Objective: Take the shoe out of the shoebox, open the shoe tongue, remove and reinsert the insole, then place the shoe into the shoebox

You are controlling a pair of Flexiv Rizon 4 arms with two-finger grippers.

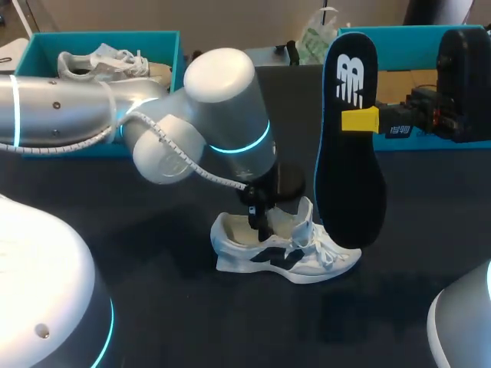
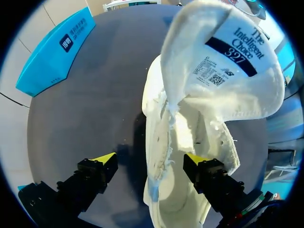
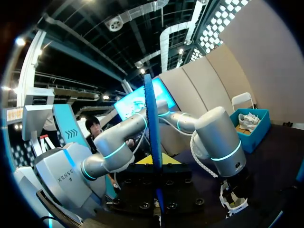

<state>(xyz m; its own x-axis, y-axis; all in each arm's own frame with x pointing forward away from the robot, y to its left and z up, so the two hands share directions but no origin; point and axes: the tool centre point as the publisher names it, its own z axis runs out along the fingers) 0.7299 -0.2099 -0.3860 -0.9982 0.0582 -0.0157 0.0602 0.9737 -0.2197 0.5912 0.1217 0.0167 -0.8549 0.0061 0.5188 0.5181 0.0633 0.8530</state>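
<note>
My left gripper (image 2: pixel 151 159) hangs released over the white shoe (image 1: pixel 284 249), which stands on the dark table (image 1: pixel 115 222) with its tongue (image 2: pixel 223 61) pulled up. One finger is inside the opening and the other outside the shoe's side wall. My right gripper (image 1: pixel 359 120) is clenched on the black insole (image 1: pixel 349 169), holding it upright above the shoe's toe, while the teal shoebox (image 1: pixel 42 42) sits at the back left with another shoe (image 1: pixel 100 63) inside.
</note>
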